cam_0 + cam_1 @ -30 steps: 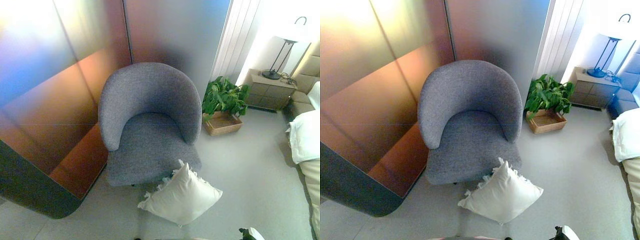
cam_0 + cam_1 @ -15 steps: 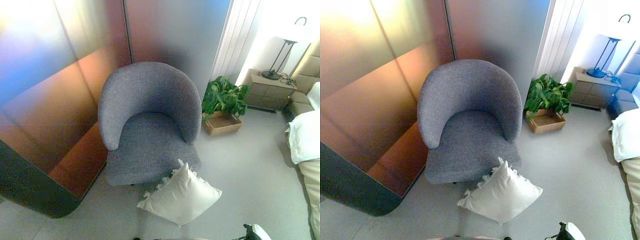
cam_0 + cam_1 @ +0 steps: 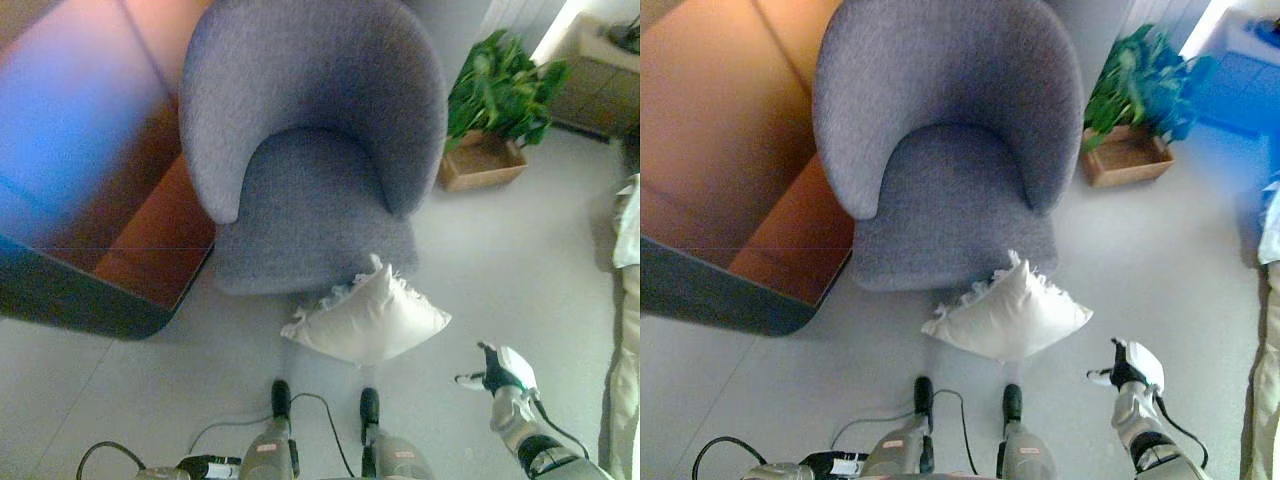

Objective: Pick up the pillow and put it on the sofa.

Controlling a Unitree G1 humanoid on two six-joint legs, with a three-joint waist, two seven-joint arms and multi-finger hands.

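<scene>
A cream pillow point(image 3: 368, 315) with fringed corners lies on the grey floor, leaning against the front edge of the grey round-backed armchair point(image 3: 310, 130). The chair seat point(image 3: 300, 200) holds nothing. My right hand point(image 3: 500, 370) is open and empty, raised low at the lower right, a short way right of the pillow and apart from it. My left hand point(image 3: 205, 466) only just shows at the bottom edge on the left, far from the pillow.
A potted green plant point(image 3: 505, 80) in a wooden crate point(image 3: 483, 162) stands right of the chair. A brown and dark panelled wall base point(image 3: 100, 270) runs along the left. White bedding point(image 3: 628, 235) shows at the right edge, and a nightstand point(image 3: 610, 85) at the top right.
The camera has tilted down, so the whole scene has shifted up. My right hand has come up into view right of the pillow. The pillow and chair have not moved.
</scene>
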